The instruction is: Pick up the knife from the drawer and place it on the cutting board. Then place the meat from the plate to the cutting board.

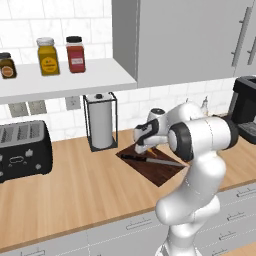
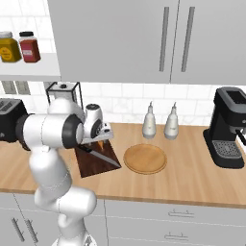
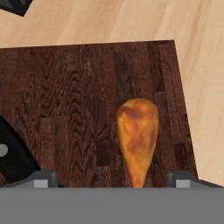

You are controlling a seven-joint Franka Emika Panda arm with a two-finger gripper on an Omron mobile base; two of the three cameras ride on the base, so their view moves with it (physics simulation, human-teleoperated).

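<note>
The dark brown cutting board (image 1: 161, 173) (image 2: 92, 165) (image 3: 78, 96) lies on the wooden counter. The knife (image 1: 150, 160) (image 2: 102, 157) rests on it, and its black handle (image 3: 13, 157) shows at the lower left of the hand view. The meat (image 3: 138, 135), a golden-brown drumstick, lies on the board too. My gripper (image 1: 142, 148) (image 2: 99, 140) (image 3: 111, 179) hangs just above the meat, open, with its fingertips (image 3: 41, 179) standing wide on either side and apart from it. The round wooden plate (image 2: 145, 158) sits bare to the right of the board. Drawer fronts below the counter stand shut.
A black toaster (image 1: 22, 150) and a paper towel holder (image 1: 101, 122) stand left of the board. Two pale bottles (image 2: 149, 122) stand behind the plate, with a black coffee machine (image 2: 229, 127) at the far right. Wall cabinets and a jar shelf hang overhead.
</note>
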